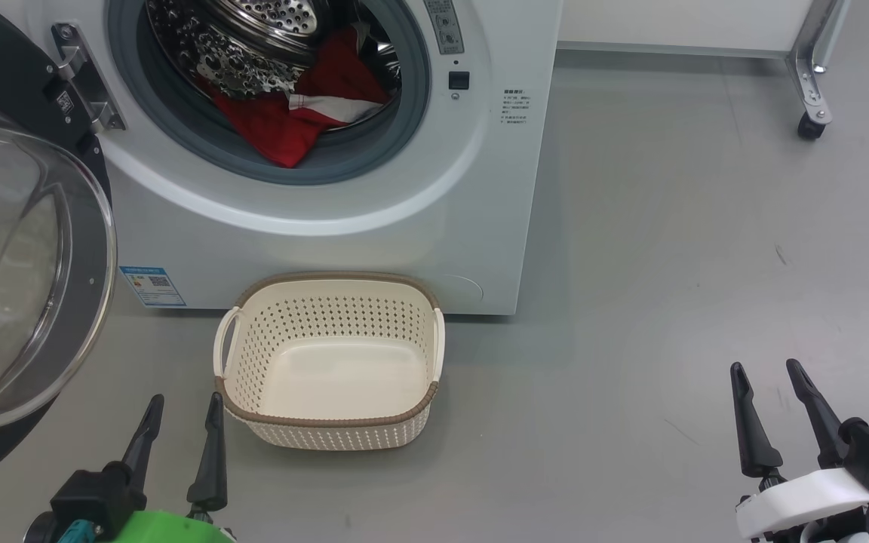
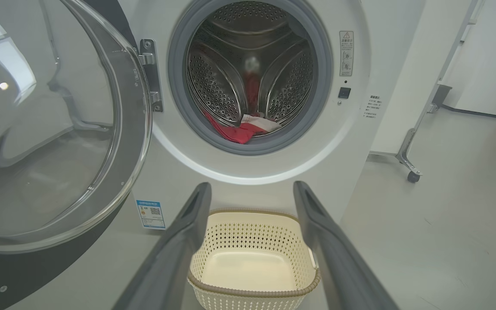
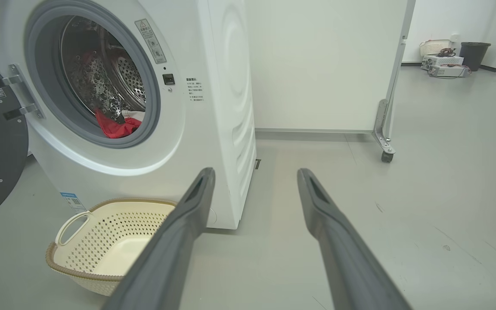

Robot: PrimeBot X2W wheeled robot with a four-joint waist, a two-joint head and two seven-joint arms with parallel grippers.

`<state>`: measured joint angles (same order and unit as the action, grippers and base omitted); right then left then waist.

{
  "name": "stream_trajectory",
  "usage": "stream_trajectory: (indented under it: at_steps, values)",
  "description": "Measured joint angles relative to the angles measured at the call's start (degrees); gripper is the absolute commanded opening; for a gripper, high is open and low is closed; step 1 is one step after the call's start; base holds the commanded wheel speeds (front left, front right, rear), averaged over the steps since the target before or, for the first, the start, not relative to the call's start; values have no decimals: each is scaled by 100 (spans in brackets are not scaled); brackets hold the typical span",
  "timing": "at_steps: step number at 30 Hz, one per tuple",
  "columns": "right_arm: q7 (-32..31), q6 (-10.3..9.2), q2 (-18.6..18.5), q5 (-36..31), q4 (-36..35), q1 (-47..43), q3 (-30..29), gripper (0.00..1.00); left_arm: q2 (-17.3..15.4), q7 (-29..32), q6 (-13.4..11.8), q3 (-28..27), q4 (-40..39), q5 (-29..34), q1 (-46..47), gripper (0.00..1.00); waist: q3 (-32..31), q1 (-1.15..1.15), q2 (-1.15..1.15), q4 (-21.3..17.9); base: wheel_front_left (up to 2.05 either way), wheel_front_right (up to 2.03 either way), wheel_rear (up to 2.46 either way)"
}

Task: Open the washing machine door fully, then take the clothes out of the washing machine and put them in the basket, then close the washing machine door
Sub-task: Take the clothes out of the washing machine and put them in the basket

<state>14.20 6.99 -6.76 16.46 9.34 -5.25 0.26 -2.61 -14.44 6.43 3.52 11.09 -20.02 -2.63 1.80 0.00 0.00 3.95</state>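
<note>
Apart and empty, the left pincer (image 1: 185,400) and right pincer (image 1: 765,369) hang over grey floor (image 1: 668,264). Red clothes (image 1: 291,124) lie in the washing machine (image 1: 404,226), door (image 1: 27,264) open, basket (image 1: 329,434) before it. The right wrist view catches a distant bin (image 3: 474,54).

Test lab, not a home laundry.
A washing machine (image 3: 230,107) stands free on bare grey floor (image 3: 446,181) beside a wheeled white partition (image 3: 325,64); equipment boxes (image 3: 444,64) and a bin (image 3: 474,55) line the far wall.

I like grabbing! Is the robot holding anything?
Nothing. Both the left gripper and right gripper are open and empty; the clothes lie in the washing machine.
</note>
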Motion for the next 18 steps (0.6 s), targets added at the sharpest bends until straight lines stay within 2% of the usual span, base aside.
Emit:
stream_trajectory:
  at_steps: [9, 18]
  values:
    - [0, 0, 3, -1, 5, -2, 10, 100, 1, 0, 26, -7, -7, -7, 0, 100, -17, 0, 0, 28, 87, -87, 0]
    - [0, 0, 8, -7, 15, -3, 10, 100, 7, 0, 40, -134, -81, -68, 0, 100, -24, 0, 0, 46, 123, -123, 0]
